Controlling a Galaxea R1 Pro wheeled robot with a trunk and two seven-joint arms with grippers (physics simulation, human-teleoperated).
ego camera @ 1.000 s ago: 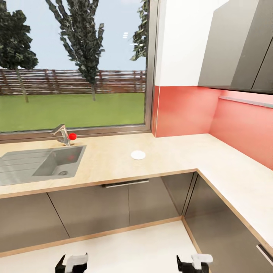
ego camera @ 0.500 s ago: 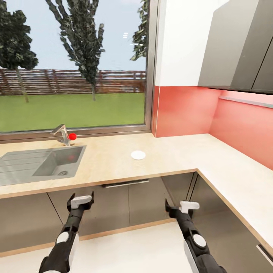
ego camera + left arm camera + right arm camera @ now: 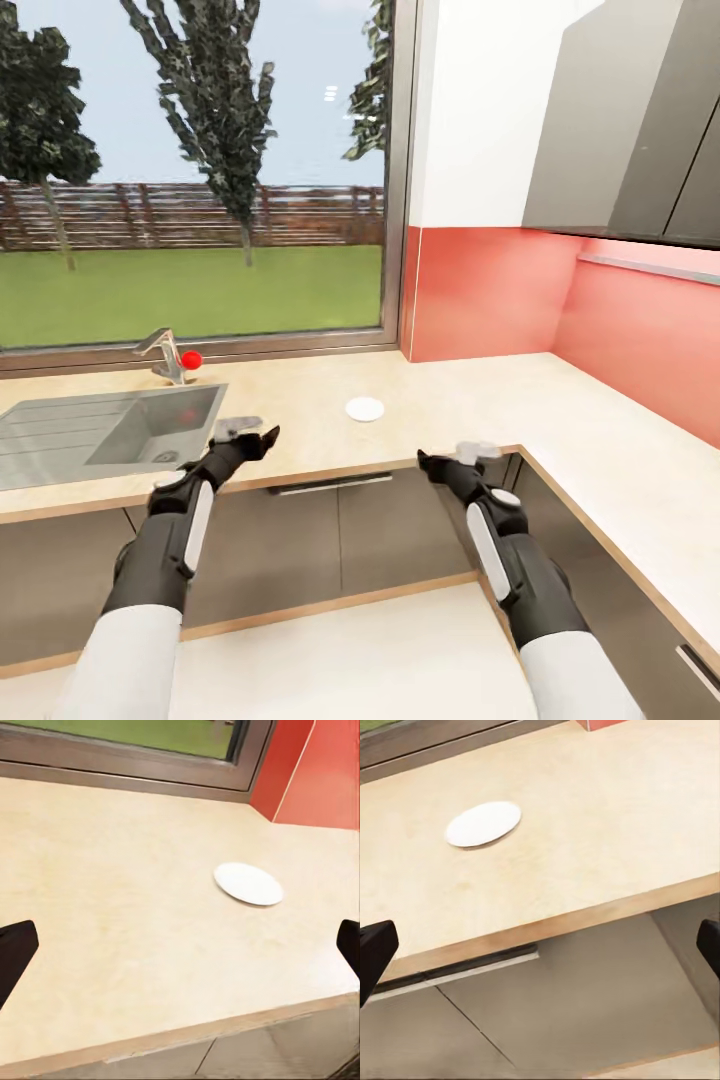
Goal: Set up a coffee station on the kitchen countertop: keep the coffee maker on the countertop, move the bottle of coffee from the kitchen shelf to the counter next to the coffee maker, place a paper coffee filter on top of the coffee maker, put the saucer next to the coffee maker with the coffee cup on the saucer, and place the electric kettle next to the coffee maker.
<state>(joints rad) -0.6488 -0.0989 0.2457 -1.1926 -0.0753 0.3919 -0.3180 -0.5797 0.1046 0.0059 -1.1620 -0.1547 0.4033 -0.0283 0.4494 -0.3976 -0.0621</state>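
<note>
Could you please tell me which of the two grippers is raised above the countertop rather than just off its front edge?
The left gripper, beside the sink; the right gripper hangs just off the countertop edge.

1. Each arm runs from a white upper sleeve into black segments.
2. A white strip lines each black forearm.
3. Left tool and right tool: black fingers, pale grey caps.

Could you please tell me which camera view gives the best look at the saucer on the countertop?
The right wrist view: the saucer appears largest there, its whole rim visible, flat on the countertop. The left wrist view shows it whole but smaller. The head view shows it tiny.
</note>
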